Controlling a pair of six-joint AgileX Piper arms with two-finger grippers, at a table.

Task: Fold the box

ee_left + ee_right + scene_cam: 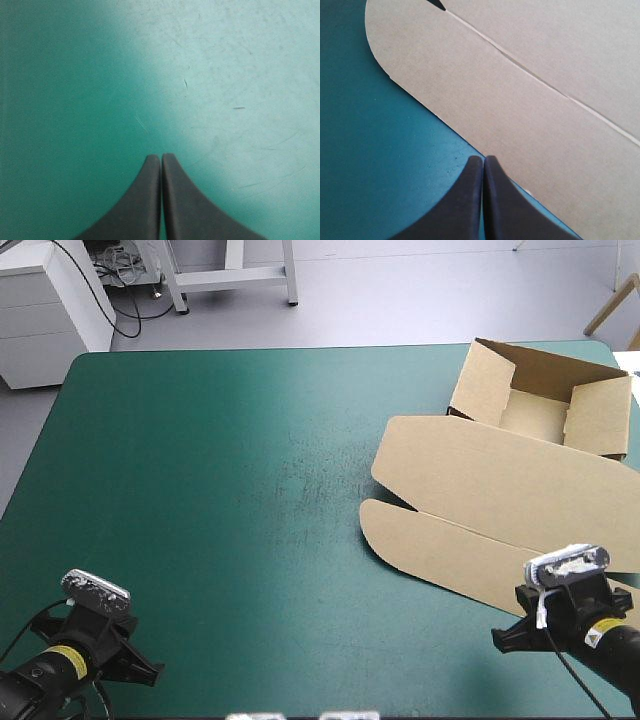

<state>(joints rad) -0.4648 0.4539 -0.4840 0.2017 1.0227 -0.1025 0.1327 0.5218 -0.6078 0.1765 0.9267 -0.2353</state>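
Readable text: none in any view.
box (500, 490): plain brown board, no print showing.
cover (250, 490): bare teal-green.
yellow band (600, 635) on right arm: marks too small to read.

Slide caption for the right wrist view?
Shut right tool at the edge of the box lid, flat on the teal-green cover.

The brown box (480, 490) sits open at 2 o'clock from the bench's (230, 500) middle. Its tray walls stand raised at the far right, and its lid lies flat, with rounded flaps toward 9 o'clock.
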